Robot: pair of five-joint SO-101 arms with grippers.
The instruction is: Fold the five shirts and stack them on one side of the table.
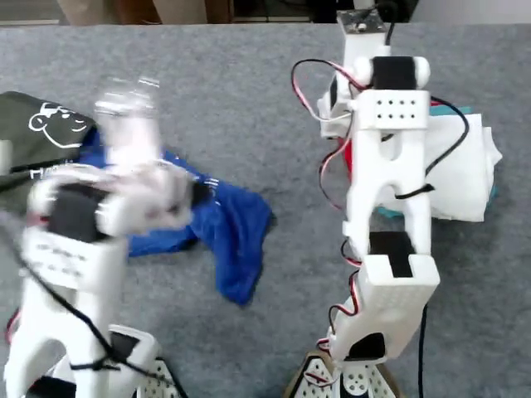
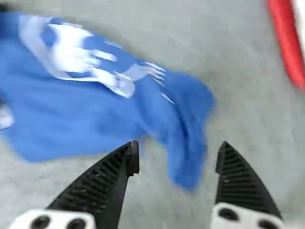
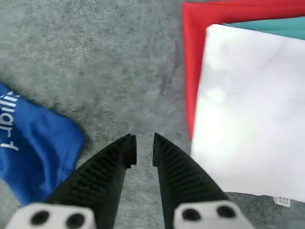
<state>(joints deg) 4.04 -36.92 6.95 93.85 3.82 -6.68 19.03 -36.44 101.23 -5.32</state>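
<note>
Five shirts: all are lying on the grey felt table point(image 1: 249, 99), three stacked and two loose.
Blue shirt point(image 1: 232, 224): it is lying crumpled and unfolded between the two arms, nearer the left one, with its white print facing up and one bunched end trailing toward the front edge.
Dark shirt point(image 1: 33, 133): it is sitting at the far left edge of the table, showing a white cartoon print, with the blue shirt's far end touching or overlapping it. I cannot tell which.
Stack: on the right arm's side, a white shirt point(image 3: 252, 109) is lying folded on top, a teal shirt point(image 3: 267, 26) is peeking out under it, and a red shirt point(image 3: 193, 57) is showing beneath both along one edge.
Left gripper point(image 2: 178, 148): it is hanging over the bunched end of the blue shirt with its fingers spread wide, gripping nothing.
Right gripper point(image 3: 144, 138): it is hovering above bare felt between the blue shirt and the stack, just beside the red edge. Its fingers are standing narrow, with only a slim gap and nothing caught between them.
Right arm: seen from above, it is stretching across the stack and covering part of the white shirt.
</note>
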